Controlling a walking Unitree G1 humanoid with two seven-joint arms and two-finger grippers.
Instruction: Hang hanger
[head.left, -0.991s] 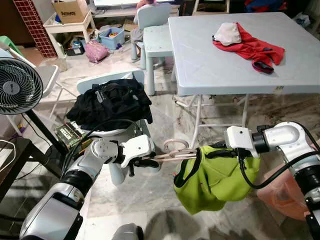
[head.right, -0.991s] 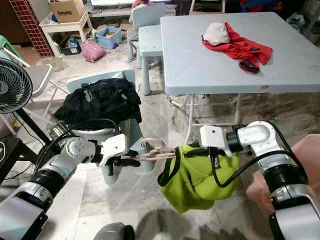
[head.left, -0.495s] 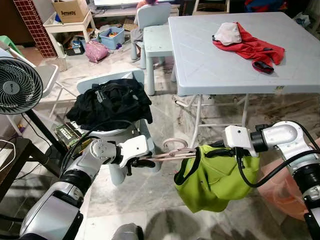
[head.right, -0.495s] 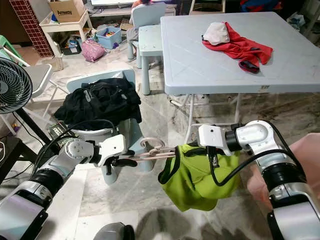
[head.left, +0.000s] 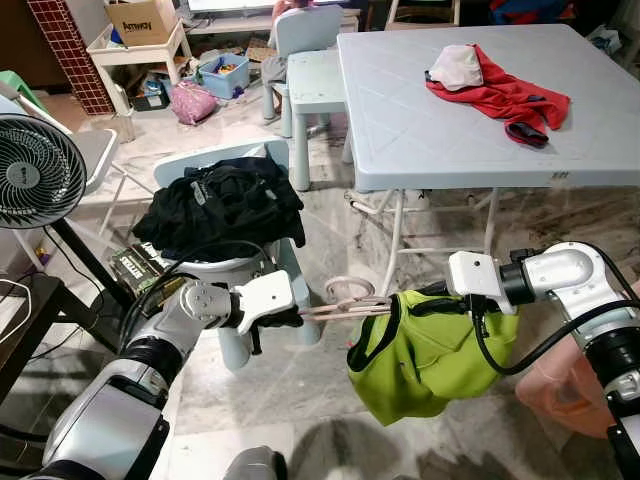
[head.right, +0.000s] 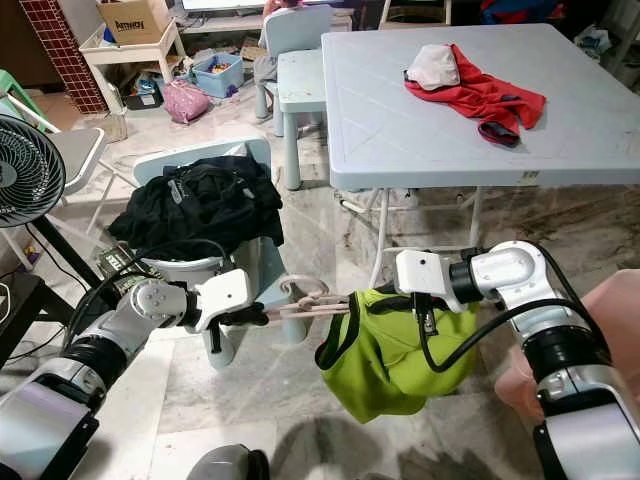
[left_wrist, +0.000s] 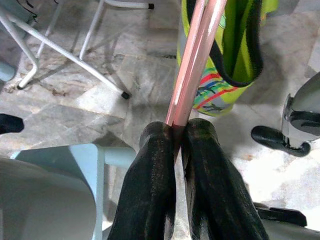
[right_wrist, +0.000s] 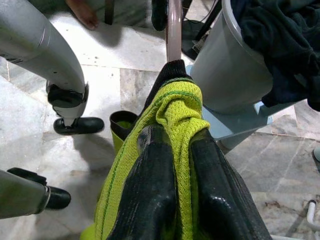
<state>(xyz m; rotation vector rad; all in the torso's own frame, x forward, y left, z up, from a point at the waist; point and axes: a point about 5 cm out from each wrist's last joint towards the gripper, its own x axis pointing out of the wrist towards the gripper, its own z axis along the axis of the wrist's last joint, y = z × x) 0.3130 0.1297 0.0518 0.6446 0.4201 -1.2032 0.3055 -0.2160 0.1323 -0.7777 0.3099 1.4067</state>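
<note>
Left wrist view confirmed that the left gripper was closed on the pink plastic hanger. The right gripper was clamped on the lime-green knitted garment threaded over the hanger's far end. Compared with one second earlier, almost nothing had shifted: the hanger was held level between both arms, beside the pale blue plastic chair. Hanging was judged not yet begun.
</note>
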